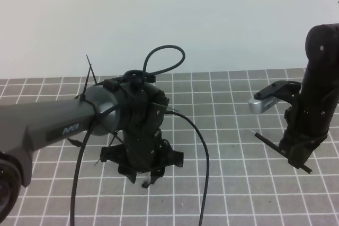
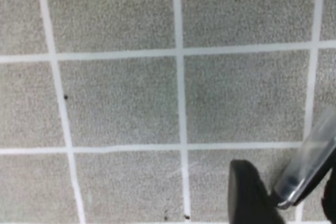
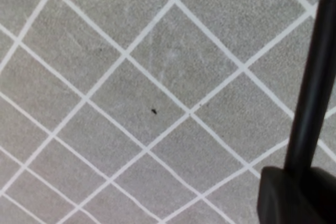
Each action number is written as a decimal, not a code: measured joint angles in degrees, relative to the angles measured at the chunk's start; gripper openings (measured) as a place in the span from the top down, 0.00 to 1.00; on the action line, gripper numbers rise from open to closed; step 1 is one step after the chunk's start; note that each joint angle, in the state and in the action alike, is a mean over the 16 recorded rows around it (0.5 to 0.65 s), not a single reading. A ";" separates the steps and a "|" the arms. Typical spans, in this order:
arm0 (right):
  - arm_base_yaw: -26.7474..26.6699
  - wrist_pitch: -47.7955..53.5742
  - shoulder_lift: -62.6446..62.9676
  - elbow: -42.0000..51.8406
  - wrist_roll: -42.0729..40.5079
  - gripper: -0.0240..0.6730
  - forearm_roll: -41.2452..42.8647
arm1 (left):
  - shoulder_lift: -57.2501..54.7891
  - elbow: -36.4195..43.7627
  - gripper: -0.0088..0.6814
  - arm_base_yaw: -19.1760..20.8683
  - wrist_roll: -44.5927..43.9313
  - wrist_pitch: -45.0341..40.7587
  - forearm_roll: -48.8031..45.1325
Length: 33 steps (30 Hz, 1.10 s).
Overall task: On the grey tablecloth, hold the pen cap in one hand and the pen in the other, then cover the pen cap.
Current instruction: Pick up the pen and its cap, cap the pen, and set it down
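both pieces are looking picked up, so the holding step is reading as done and the joining step is the one in hand. the right gripper (image 1: 295, 154) is hanging at the right of the scene above the grey tablecloth (image 1: 238, 194), its fingers (image 3: 289, 198) pinching the pen (image 1: 280, 152) across its middle. the pen is sitting off the cloth, its long axis slanting: one end is pointing up and to the left, toward the other arm, the other end is poking out down and to the right, nearer me. i cannot tell which end carries the tip.

the left gripper (image 1: 144, 175) is pointing down near the middle-left, close over the cloth. in the left wrist view a dark finger (image 2: 247, 195) is pressing against the pen cap (image 2: 307, 163), a greyish translucent tube, so the fingers are pinching the cap; from the high view the cap is hidden. its long axis is tilting up to the right in that view, and which end is open is not clear.

the two pieces are sitting well apart. i judge the next move is calling for bringing the arms together in the gap between them, lining up the cap's axis with the pen's, open end facing the pen's writing end, before pushing on.
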<state>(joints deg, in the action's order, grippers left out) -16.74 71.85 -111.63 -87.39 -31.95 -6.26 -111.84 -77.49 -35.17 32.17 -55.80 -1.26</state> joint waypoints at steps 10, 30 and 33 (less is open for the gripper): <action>0.00 -0.07 0.00 0.00 -0.58 0.97 -0.59 | -0.63 0.01 0.70 -0.03 -4.61 0.65 1.06; 0.00 -0.43 0.00 0.00 -0.95 0.97 -1.01 | -1.17 -0.11 0.88 -0.11 -8.97 -0.36 0.72; 0.00 -0.07 0.01 0.00 -0.95 0.97 -1.03 | -0.22 -0.40 0.93 -0.11 -10.11 -1.45 0.18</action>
<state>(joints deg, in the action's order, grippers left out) -16.74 71.78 -111.63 -87.39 -32.89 -7.30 -112.06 -77.90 -35.28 22.06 -57.25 -1.08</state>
